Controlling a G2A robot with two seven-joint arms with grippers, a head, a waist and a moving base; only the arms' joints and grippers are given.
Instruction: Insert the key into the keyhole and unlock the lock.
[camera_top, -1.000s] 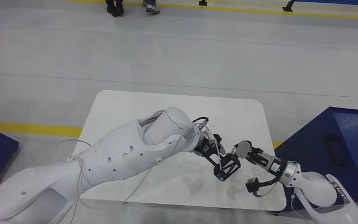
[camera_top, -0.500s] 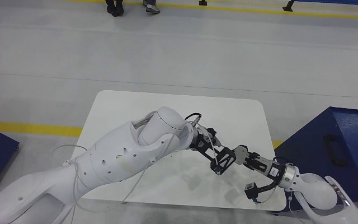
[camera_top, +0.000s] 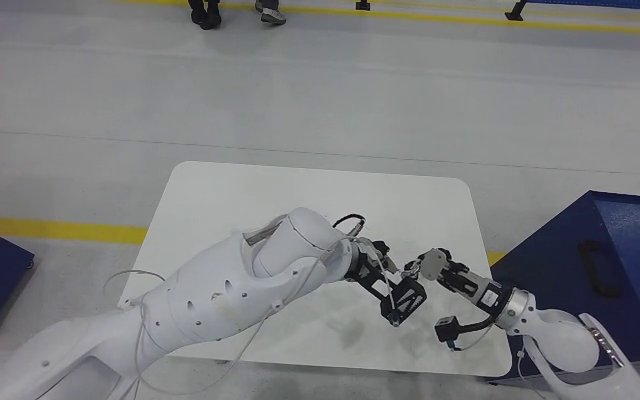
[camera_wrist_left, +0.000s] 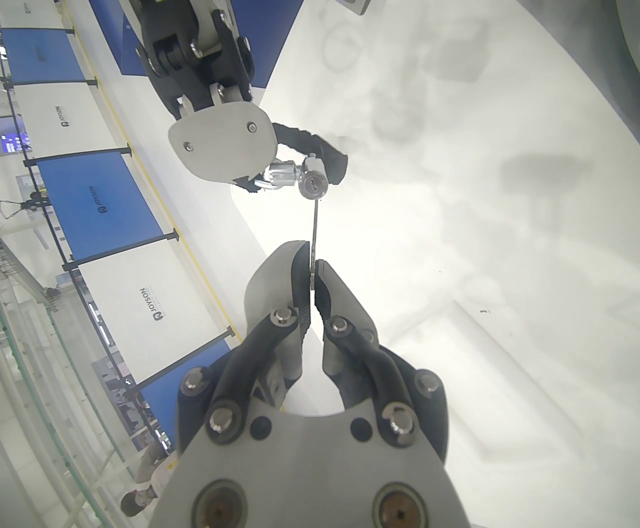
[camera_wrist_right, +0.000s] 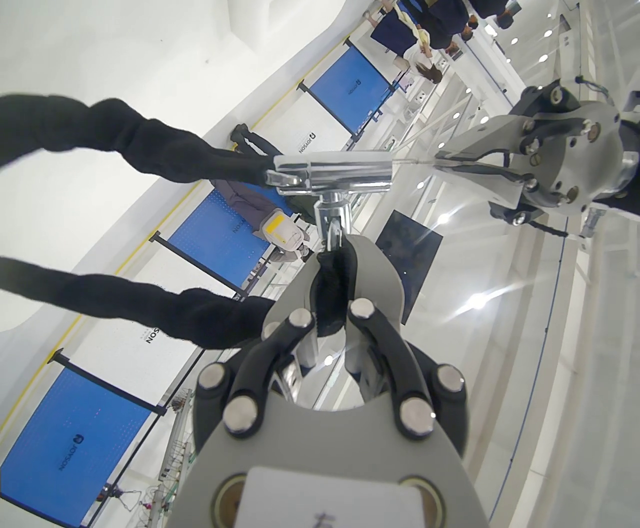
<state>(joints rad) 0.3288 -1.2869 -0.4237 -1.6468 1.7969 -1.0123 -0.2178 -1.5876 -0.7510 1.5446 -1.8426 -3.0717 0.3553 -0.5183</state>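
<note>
Between the closed fingertips of the left hand (camera_wrist_left: 312, 270) sits the key (camera_wrist_left: 315, 230), pinched by its head so the thin blade sticks straight out beyond the hand. The blade's tip meets the round end face of the lock (camera_wrist_left: 287, 172), just at the edge of the keyhole (camera_wrist_left: 312, 184); it is not possible to tell whether the tip has gone in.

Facing it, the right hand (camera_wrist_right: 340, 255) is closed on the chrome stem of the T-shaped lock body. That holds the lock in the air, with its barrel crosswise to the hand and its open end turned toward the key. A black-sleeved cable (camera_wrist_right: 150, 145) runs from the barrel's other end and loops back past the right hand.

From above, the two hands meet nose to nose over the bench (camera_top: 250, 200). They are above its near right part, closer to the right and front edges than to the others. Most of the white bench top lies to the far side and left of them. A dark blue box (camera_top: 590, 260) stands just beside the bench's right edge, behind the right arm.

Blue and white panels (camera_wrist_left: 100, 200) line the room behind, each bearing a short line of print.
</note>
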